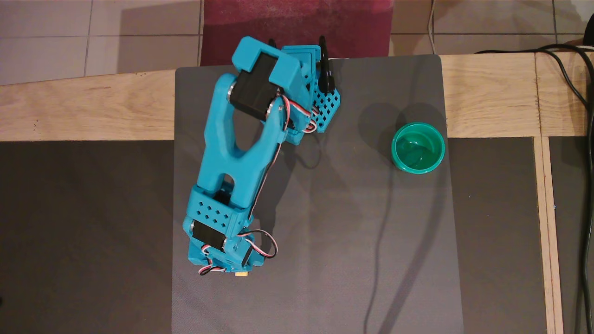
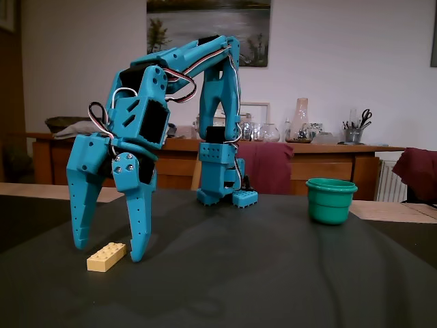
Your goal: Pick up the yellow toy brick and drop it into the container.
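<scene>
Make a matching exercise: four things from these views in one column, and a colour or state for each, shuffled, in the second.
Things:
1. brick
2. cup
3. gripper
4. mat

Colour or state:
A. teal-green, standing upright, nothing seen in it
B. dark grey, spread flat under the arm
C. yellow, lying on the mat
D. open, fingertips down on either side of the brick

Pairs: 1-C, 2-A, 3-D, 4-B
</scene>
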`<action>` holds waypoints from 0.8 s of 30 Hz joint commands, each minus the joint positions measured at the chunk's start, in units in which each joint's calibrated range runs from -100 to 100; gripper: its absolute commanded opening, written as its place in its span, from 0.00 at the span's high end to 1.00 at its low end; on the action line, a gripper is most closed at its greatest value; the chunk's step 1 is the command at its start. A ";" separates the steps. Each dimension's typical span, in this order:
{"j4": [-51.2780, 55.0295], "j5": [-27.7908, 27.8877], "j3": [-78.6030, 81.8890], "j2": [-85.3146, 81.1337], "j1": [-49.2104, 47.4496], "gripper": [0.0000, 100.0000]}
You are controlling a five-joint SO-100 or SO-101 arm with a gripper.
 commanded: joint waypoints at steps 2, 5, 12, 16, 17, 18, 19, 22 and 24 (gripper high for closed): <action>-0.15 0.33 -0.39 -0.22 -0.08 0.84; 0.03 0.22 -0.30 -0.14 -0.08 0.94; 0.12 0.27 0.61 -0.14 0.38 1.00; 0.21 -0.20 0.97 -0.22 -0.32 1.00; 0.21 -0.88 0.97 -0.31 -0.47 1.00; 0.21 -1.97 0.52 -0.48 -0.93 1.00; 0.83 -3.07 0.16 -0.65 -1.86 1.00; 7.58 -7.20 -3.09 -1.49 -4.80 1.00; 15.75 -10.65 -9.32 -1.32 -7.05 1.00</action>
